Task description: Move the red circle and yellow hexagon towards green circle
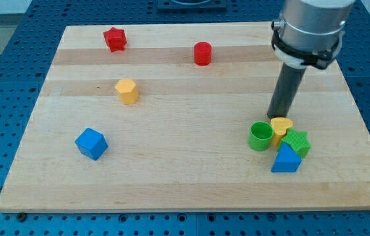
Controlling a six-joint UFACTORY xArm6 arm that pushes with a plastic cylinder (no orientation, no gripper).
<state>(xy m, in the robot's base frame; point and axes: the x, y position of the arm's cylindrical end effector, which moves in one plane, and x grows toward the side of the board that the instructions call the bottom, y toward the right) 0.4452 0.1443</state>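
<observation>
Awaiting both moves, by my judgement. Red circle (202, 53) near the bench (171, 183) top, yellow hexagon (126, 91) centre-left; both well apart from green circle (260, 136) at lower right. My tip (278, 117) just above yellow heart (281, 126). No fingers fitted.

Between the red circle (202, 53), yellow hexagon (126, 91) and green circle (260, 136), bare board lies open; the yellow heart (281, 126) crowds the green circle's right.

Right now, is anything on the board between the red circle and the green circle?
Nothing visible does. The red circle sits toward the view's top, the green circle lower right, bare wood between them. My tip stands just above the yellow heart, beside the path's end.
</observation>
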